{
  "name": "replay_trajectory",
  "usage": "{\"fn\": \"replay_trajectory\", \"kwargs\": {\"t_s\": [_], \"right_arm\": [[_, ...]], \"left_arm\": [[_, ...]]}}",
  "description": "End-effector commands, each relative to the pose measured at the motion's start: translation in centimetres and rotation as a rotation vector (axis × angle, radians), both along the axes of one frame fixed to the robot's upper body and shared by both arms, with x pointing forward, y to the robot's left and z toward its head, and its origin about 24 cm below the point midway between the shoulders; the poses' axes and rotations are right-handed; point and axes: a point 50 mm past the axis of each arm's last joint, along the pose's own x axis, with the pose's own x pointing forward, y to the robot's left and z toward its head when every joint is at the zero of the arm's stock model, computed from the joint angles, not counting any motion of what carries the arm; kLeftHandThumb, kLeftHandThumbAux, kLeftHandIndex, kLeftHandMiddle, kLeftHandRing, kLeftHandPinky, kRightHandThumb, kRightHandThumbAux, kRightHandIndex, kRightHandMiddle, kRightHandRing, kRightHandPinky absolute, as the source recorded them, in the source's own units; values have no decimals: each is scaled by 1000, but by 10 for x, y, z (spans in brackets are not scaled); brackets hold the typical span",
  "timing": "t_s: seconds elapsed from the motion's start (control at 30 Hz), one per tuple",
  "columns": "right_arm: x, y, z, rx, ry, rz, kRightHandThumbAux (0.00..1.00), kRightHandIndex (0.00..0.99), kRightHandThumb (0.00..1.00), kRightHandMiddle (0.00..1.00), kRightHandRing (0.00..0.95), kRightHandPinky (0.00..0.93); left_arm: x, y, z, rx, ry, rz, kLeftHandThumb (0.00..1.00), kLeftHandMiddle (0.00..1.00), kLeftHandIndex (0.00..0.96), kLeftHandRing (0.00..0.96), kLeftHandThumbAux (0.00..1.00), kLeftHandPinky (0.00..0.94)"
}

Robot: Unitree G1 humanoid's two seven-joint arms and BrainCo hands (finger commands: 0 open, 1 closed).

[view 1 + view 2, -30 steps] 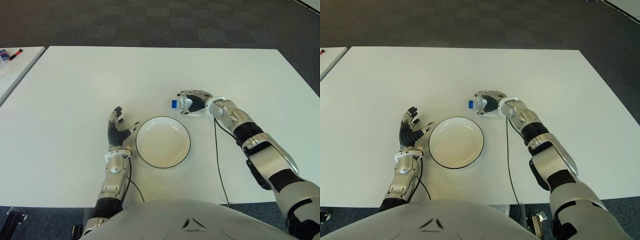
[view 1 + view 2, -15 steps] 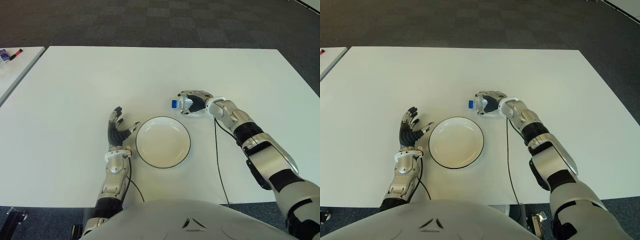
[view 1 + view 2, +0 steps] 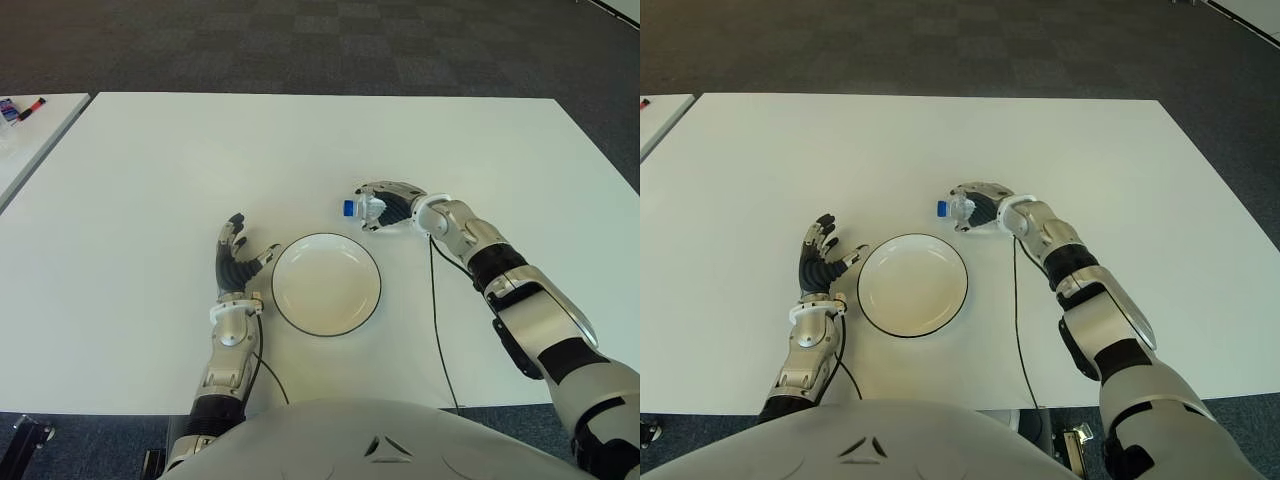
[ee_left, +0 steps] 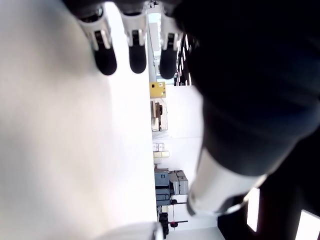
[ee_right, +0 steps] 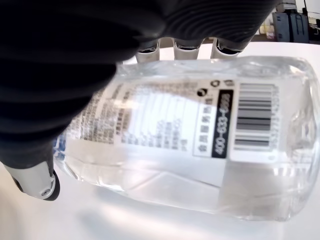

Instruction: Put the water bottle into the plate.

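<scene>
The right hand [image 3: 392, 207] wraps the water bottle [image 3: 362, 209] on the table [image 3: 150, 160] beyond the plate [image 3: 326, 284], left hand [image 3: 236, 262] spread idle beside it; lift comes next

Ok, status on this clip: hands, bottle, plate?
Right hand wrapped around water bottle, beyond the plate. Left hand open, left of plate. Plate holds nothing; path clear.
</scene>
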Motion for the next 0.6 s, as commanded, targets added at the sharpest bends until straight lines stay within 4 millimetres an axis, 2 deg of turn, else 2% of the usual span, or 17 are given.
{"fn": "replay_trajectory", "kwargs": {"t_s": [0.03, 0.6], "right_arm": [[2, -3, 0, -59, 9, 0, 536, 0, 311, 0, 0, 53], [3, -5, 0, -104, -3, 9, 537, 0, 269, 0, 0, 41]], "left_arm": [[-3, -8, -5, -32, 38, 8, 0, 148, 156, 126, 925, 146], [-3, -7, -6, -27, 33, -3, 0, 141, 145, 123, 938, 143]]}}
